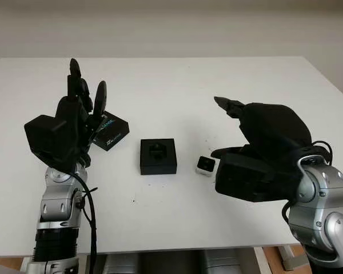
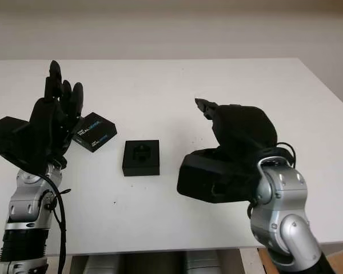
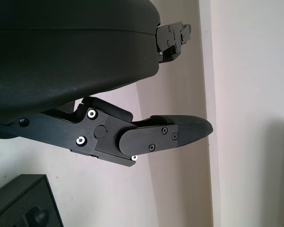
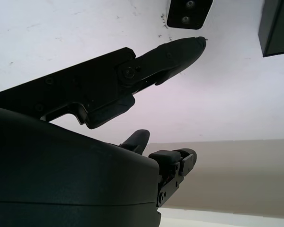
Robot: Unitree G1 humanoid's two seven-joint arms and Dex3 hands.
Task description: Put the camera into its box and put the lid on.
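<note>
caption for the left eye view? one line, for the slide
Both hands open above the white table: left hand by the lid, right hand beside the camera, open box between.

Lab or test room: bare white table (image 1: 177, 85) against a plain pale wall (image 1: 171, 28), robot arms at it, nothing domestic around.

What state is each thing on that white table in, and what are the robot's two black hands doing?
Small white-and-black camera: on the table, outside its box.
Black square box: open, empty.
Black printed lid: off, lying beside the box.
Left hand: raised, open, holding nothing.
Right hand: open, beside the camera.
</note>
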